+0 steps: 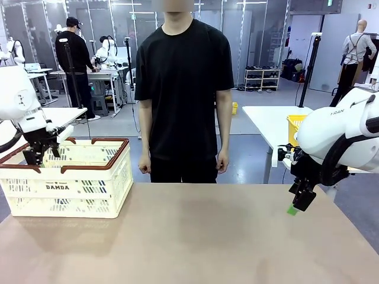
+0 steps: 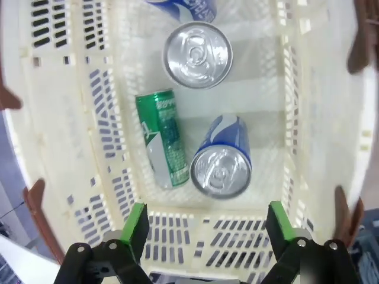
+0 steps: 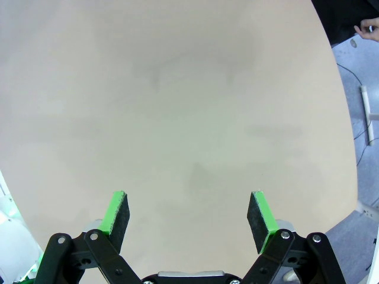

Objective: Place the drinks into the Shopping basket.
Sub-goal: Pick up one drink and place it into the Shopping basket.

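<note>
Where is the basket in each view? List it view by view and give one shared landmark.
Front: the basket stands on the table at the left, under the left gripper.
Left wrist: seen from above, its slotted walls surround four cans.
Right wrist: not in it.
Shared landmark: the brown rim, seen as brown pieces at the edges of the left wrist view.

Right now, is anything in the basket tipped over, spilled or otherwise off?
The green can lies flat on the basket floor beside a blue can that leans towards it. A third can stands upright. No spill or dents show. Both the left claw and right claw are open and empty.
</note>
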Action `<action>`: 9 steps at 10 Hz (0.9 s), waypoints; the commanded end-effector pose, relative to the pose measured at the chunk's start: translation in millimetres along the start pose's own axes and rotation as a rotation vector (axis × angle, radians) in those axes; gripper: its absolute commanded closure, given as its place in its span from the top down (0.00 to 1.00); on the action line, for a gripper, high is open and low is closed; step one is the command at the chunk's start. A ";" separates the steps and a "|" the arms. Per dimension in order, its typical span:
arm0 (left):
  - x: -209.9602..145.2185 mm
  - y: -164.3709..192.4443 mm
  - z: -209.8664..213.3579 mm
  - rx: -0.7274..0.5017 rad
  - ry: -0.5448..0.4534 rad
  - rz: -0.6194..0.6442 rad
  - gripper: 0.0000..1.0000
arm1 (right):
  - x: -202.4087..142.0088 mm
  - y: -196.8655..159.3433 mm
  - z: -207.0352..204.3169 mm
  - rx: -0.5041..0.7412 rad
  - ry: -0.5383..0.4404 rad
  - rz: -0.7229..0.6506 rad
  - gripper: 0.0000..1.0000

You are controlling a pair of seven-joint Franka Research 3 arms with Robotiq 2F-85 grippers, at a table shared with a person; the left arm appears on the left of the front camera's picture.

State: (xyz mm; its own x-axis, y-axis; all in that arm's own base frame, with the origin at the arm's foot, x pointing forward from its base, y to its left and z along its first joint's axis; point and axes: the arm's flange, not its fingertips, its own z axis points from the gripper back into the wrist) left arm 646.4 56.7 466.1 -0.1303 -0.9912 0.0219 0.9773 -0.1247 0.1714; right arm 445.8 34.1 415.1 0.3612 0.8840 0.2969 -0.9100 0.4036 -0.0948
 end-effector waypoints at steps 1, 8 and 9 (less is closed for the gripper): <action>-5.7 -7.0 21.8 0.024 0.000 -0.026 1.00 | -1.1 1.5 1.3 0.004 0.006 0.005 1.00; -7.1 -2.7 40.5 0.058 0.021 0.007 1.00 | -1.1 1.5 1.3 0.004 0.006 0.005 1.00; -7.1 -2.7 40.5 0.058 0.021 0.007 1.00 | -1.1 1.5 1.3 0.004 0.006 0.005 1.00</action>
State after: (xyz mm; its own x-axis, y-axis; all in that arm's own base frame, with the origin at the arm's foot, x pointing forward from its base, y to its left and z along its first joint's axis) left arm 639.1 65.5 506.1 -0.1185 -0.9930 0.0027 0.9662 -0.1146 0.2310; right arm 445.8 34.1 415.2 0.3612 0.8840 0.2969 -0.9100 0.4037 -0.0948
